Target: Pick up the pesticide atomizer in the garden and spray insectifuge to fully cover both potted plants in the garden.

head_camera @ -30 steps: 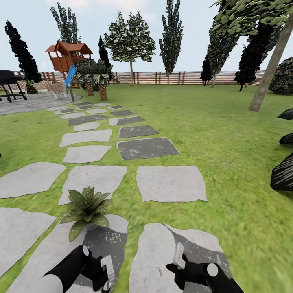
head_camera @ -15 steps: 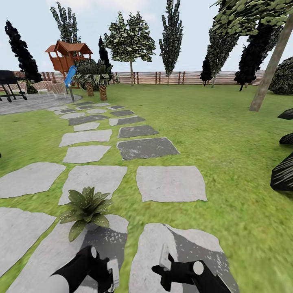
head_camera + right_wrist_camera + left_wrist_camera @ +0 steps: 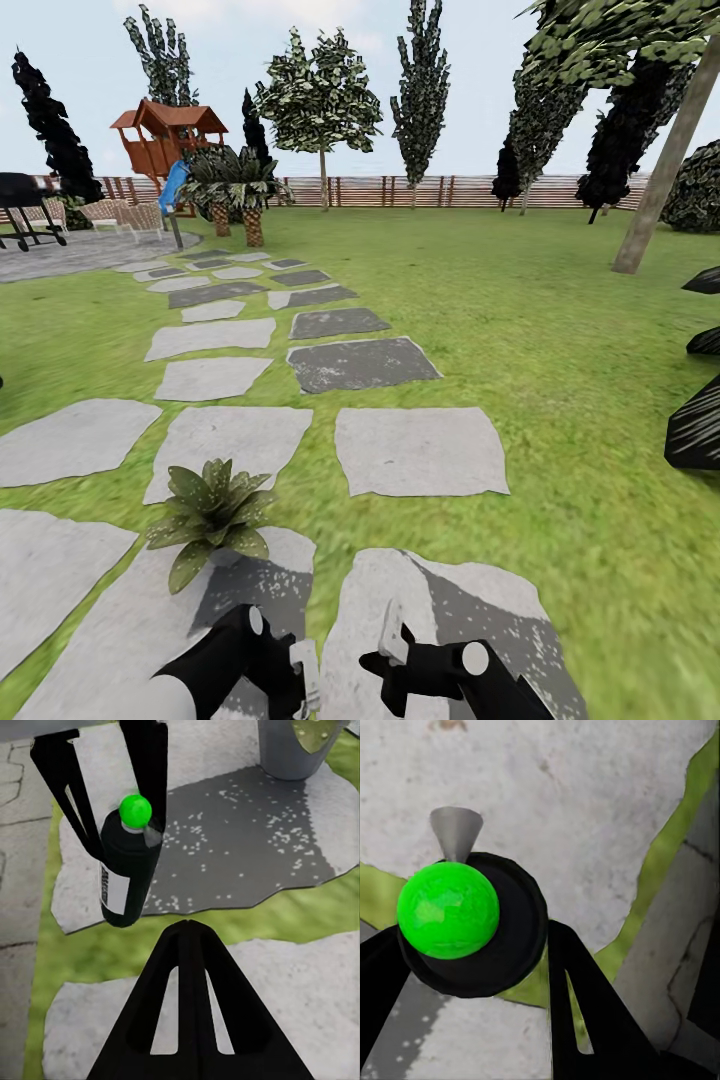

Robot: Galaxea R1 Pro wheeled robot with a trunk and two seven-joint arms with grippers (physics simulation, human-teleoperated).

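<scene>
**Atomizer Held in Left Claw Beside One Potted Plant**

The left claw (image 3: 300, 680) was closed around the pesticide atomizer (image 3: 127, 866), a dark bottle with a bright green ball top (image 3: 448, 910) and a grey nozzle. In the right wrist view its black fingers (image 3: 150, 772) straddled the bottle above a stepping stone (image 3: 420, 450). The right claw (image 3: 390, 640) hung just beside the left, low over the stones; its fingers gripped nothing, but how far apart they stood could not be told. One potted plant (image 3: 210, 515) sat on a stepping stone near the left arm, its grey pot (image 3: 289, 750) visible. A slatted wooden fence (image 3: 420, 190) closed the far side.
</scene>
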